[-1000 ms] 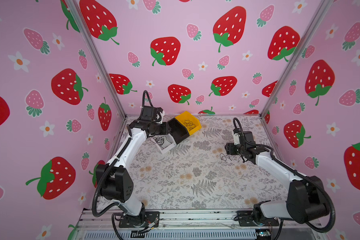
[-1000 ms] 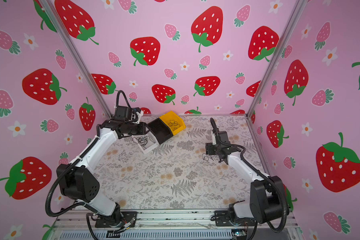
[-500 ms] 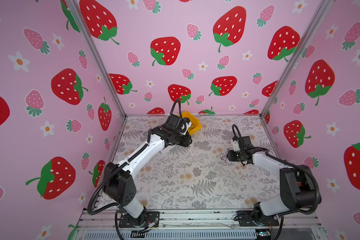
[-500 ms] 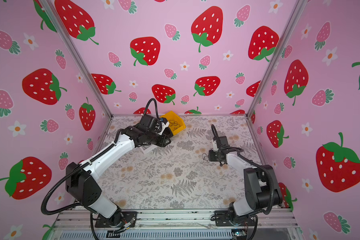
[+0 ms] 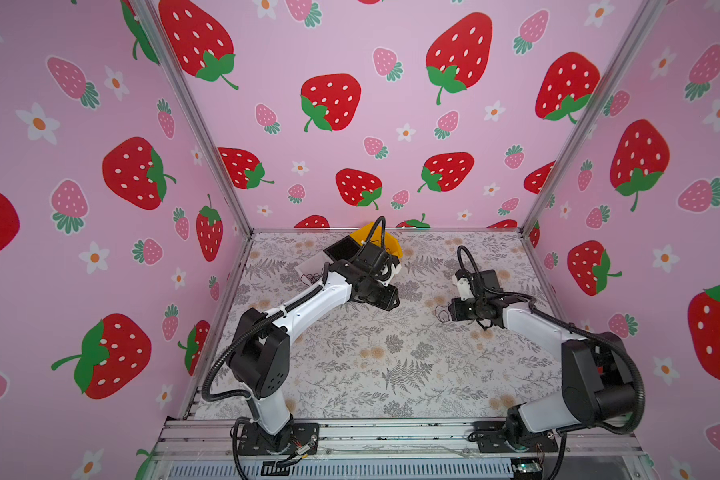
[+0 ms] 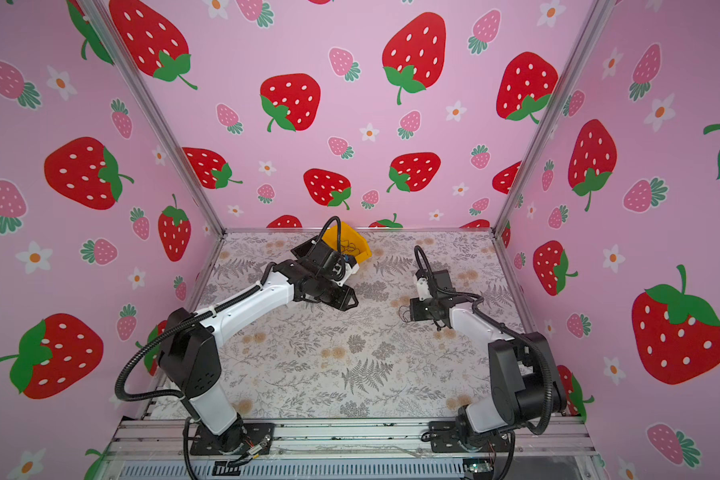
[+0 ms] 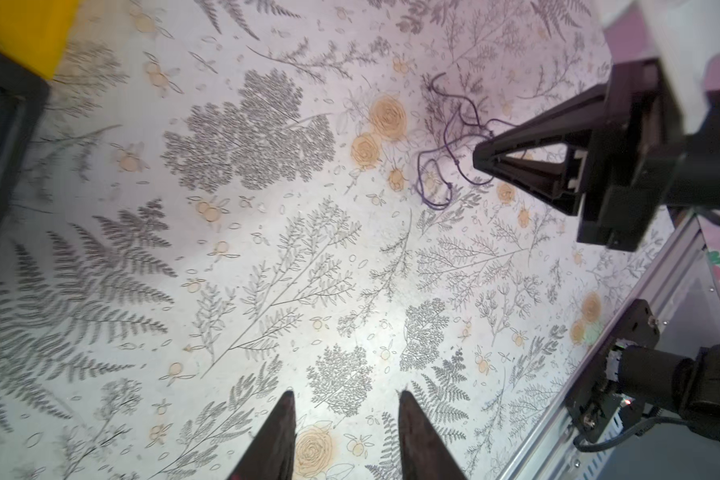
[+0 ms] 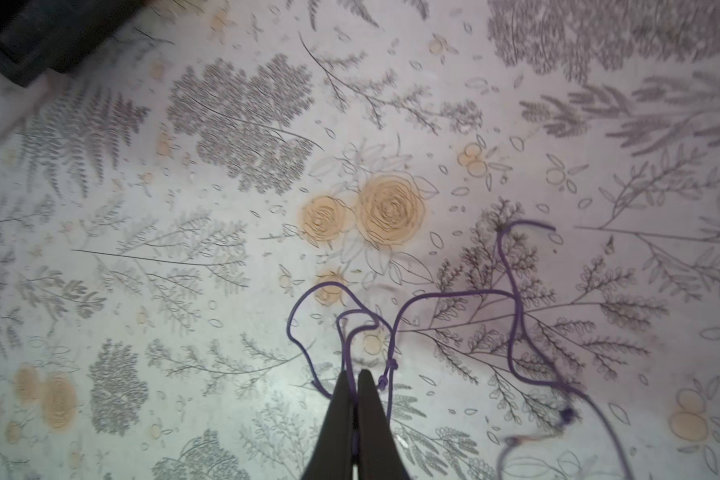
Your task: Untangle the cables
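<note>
The cables [image 8: 512, 299] are thin purple strands lying in loose loops on the floral table. My right gripper [image 8: 354, 374] is shut on one strand, which runs up between its two fingertips. In the left wrist view the same cables [image 7: 445, 141] sit at the tip of the right gripper [image 7: 481, 156]. Both top views show the cables [image 5: 442, 311] [image 6: 403, 312] as a small tangle right of centre. My left gripper [image 7: 346, 395] is open and holds nothing. It hovers over bare table near the middle [image 5: 393, 299], well apart from the tangle.
A yellow bin [image 6: 364, 249] at the back holds more thin wires [image 6: 350, 248]. A black bin [image 5: 341, 249] and a white tray [image 5: 308, 268] stand beside it, behind the left arm. A metal rail [image 5: 391, 432] runs along the front edge.
The right gripper has closed on a cable strand. The left arm has swung from the bins at the back left toward the middle of the table.
</note>
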You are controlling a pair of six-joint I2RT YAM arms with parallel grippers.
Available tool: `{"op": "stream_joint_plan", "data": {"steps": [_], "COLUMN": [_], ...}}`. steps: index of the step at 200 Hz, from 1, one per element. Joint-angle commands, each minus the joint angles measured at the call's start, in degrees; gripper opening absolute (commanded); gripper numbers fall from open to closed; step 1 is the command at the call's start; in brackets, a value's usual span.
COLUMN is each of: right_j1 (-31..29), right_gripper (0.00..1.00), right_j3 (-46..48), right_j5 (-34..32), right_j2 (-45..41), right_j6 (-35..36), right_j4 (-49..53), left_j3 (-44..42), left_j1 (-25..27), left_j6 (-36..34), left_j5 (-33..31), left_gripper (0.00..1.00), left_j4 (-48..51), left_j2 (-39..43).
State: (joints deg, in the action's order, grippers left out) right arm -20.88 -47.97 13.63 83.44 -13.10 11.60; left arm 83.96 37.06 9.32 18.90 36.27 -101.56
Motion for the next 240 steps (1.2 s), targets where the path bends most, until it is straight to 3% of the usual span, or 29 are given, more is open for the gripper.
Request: {"op": "stream_joint_plan", "data": {"steps": [1,70,169,240], "right_j1": [-0.82,-2.05,-3.89,-4.94], "right_gripper": [0.04,0.0,0.0,0.0], "right_j3": [-1.87,-3.92,-8.19,-9.31], "right_j5": [2.1,6.61,10.73,13.09], "right_j2": [-2.69,-4.93,-5.57,-6.62], "right_j6": [1.46,1.06,0.1,-0.17], "right_j4": [-0.47,-0.62,0.87,1.28], "left_j3": [3.48,1.15,1.55,-1.9], "left_j1": [1.72,2.51,2.42,1.84], "left_j6": [0.55,5.33,6.67,6.64], "left_j5": [4.1,7.96,10.2,2.29], "left_gripper": [0.46,0.54,0.55,0.55], "left_j4": [-2.52,-11.23,-19.77,-25.9], "left_j2": [-0.58,-2.77,-6.77,-6.65]}}
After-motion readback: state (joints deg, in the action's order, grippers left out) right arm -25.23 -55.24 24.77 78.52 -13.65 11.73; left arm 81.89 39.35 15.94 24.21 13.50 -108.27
